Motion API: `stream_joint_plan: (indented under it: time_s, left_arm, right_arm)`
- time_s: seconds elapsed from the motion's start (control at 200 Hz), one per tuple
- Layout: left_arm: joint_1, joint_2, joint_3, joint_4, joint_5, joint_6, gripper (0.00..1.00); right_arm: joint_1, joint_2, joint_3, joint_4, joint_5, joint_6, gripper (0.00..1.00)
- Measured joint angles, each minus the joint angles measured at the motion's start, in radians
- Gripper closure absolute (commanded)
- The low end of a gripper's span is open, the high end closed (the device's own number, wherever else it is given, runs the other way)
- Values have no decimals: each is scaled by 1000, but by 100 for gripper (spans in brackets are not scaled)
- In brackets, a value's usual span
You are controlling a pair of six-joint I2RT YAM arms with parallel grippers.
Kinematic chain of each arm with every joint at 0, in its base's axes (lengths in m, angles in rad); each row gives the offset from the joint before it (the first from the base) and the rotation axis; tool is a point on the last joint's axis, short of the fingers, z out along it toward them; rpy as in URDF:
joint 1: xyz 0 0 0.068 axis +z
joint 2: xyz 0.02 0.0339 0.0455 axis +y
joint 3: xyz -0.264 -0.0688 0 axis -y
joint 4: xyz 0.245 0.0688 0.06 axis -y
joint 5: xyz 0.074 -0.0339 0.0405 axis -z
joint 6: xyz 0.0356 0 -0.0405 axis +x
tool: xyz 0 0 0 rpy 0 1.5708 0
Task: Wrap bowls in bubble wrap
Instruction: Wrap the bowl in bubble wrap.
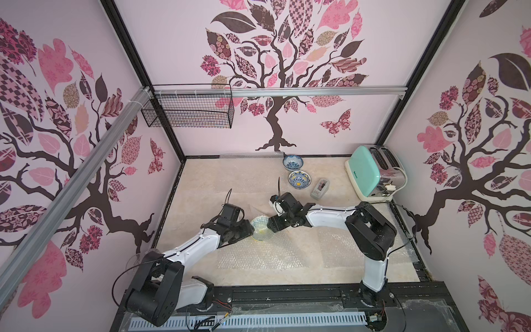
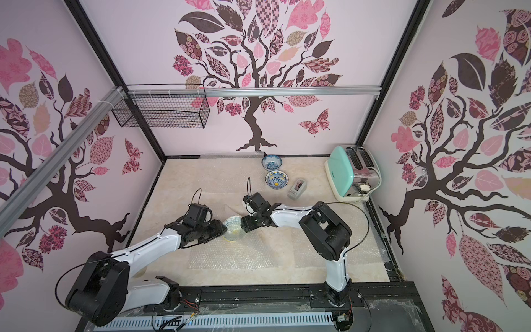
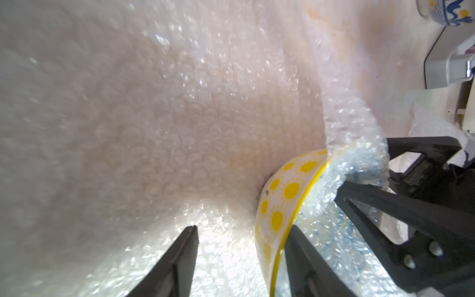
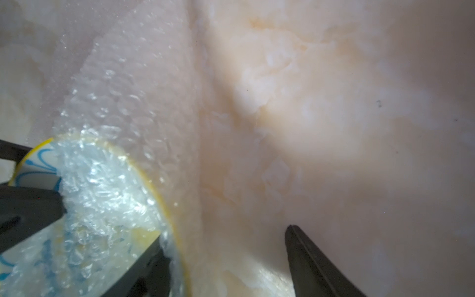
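You find the pale bowl (image 1: pixel 260 229) on the bubble wrap (image 1: pixel 258 258), directly between the left gripper (image 3: pixel 241 228) and the right gripper (image 4: pixel 226 236). Both straddle opposite sides of its rim, jaws apart, clamping nothing; neither is nearer.

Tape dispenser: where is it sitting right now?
In a top view the tape dispenser stands toward the far right, between the blue-and-yellow bowl and the mint toaster, apart from both.
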Motion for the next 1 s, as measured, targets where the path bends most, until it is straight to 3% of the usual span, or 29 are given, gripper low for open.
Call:
stream_joint_plan:
  time_s: [0.195,0.29,0.37,0.55,0.76,0.9,1.0]
  left_arm:
    - [201,-48,69,-27,-158,3,33]
    - [335,-2,77,12,-183,0,33]
    - [394,76,88,39,-176,0,34]
    - [402,299,172,97,-71,24,39]
    - [403,383,169,229,83,30,53]
    - [399,399,134,316,164,29,67]
    - [396,409,108,364,218,29,83]
  right_arm:
    - [5,0,0,2,13,-3,29]
    - [5,0,-1,4,13,-3,29]
    - [5,0,-1,5,13,-3,29]
    - [5,0,-8,16,13,-6,29]
    - [6,0,-8,18,13,-6,29]
    - [7,0,-8,18,12,-6,29]
    - [8,0,-8,19,13,-6,29]
